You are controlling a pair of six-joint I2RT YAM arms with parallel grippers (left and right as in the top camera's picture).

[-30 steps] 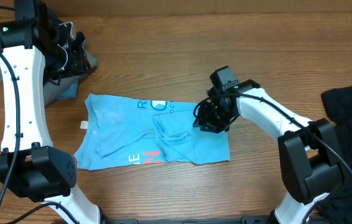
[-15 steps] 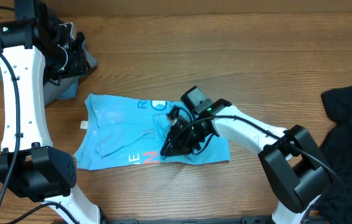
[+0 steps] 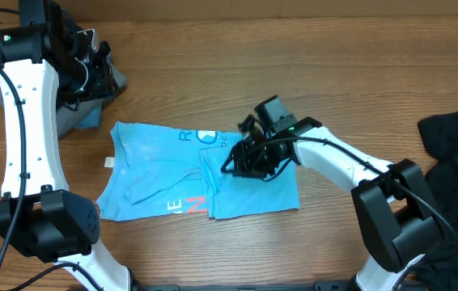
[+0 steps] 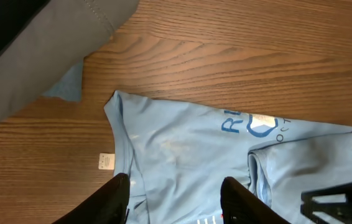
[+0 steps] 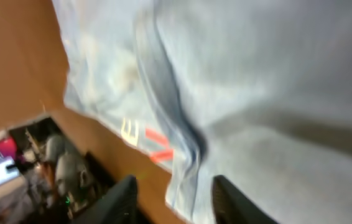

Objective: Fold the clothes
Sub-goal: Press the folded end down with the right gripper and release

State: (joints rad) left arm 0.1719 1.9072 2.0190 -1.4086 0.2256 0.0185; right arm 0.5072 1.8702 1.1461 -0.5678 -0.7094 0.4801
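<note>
The sky-blue T-shirt (image 3: 164, 174) lies partly folded toward the middle of the near edge of the desk (image 3: 310, 73). The right pincer (image 5: 173, 202) hangs over the shirt's right half, fingers spread and empty. Its blurred wrist view brings the red-and-white letters (image 5: 160, 151) up close. Only the overhead view shows the black garment (image 3: 455, 153) at the right edge. At the far left corner the left pincer (image 4: 176, 202) stands spread and empty by a grey cloth (image 4: 39, 56). Its wrist view shows plainly a white tag (image 4: 106, 161) just beside the shirt's left side.
</note>
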